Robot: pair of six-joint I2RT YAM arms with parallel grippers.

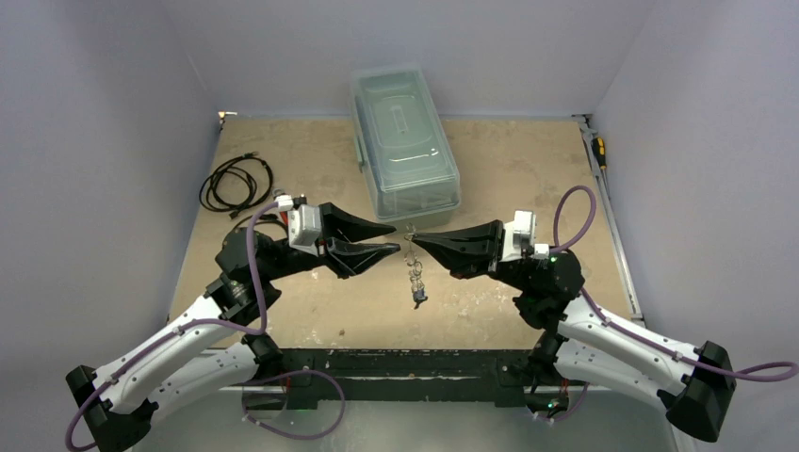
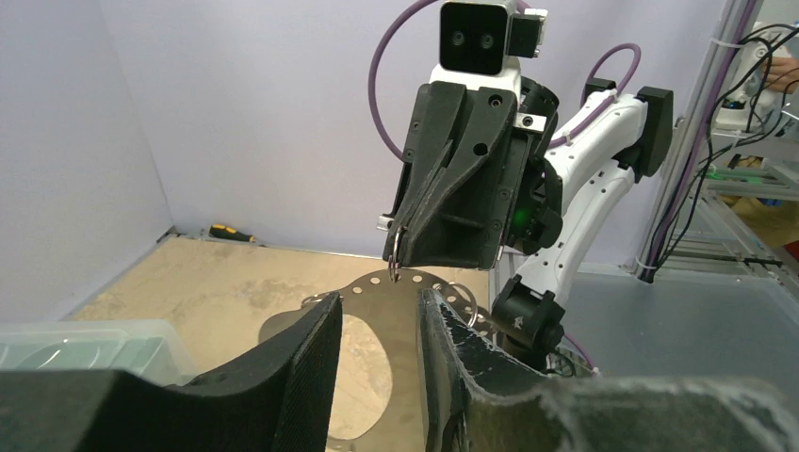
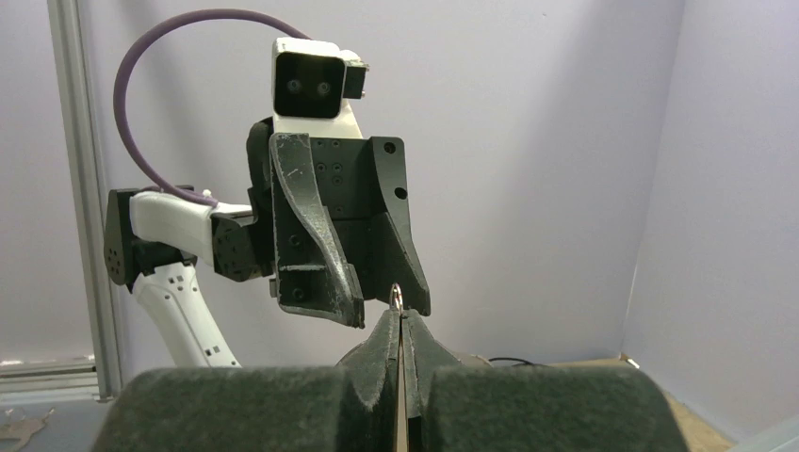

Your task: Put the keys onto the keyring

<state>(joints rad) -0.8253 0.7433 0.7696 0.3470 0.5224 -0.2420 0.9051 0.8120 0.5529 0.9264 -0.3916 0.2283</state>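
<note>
My right gripper (image 1: 415, 238) is shut on a small wire ring (image 3: 397, 298) at the top of the keyring (image 1: 413, 264). The keyring hangs from that ring above the table. In the left wrist view its flat silvery band with holes (image 2: 396, 311) shows just under the right gripper's tips (image 2: 396, 252). A small dark key (image 1: 417, 299) dangles at its lower end; I cannot tell its colour. No green key shows. My left gripper (image 1: 394, 239) is open, facing the right one, its fingertips just short of the band.
A clear lidded plastic box (image 1: 405, 141) stands at the back middle. Black coiled cables (image 1: 236, 181) lie at the back left. A yellow-handled screwdriver (image 1: 599, 151) lies along the right edge. The table's front edge is in front of the hanging keyring.
</note>
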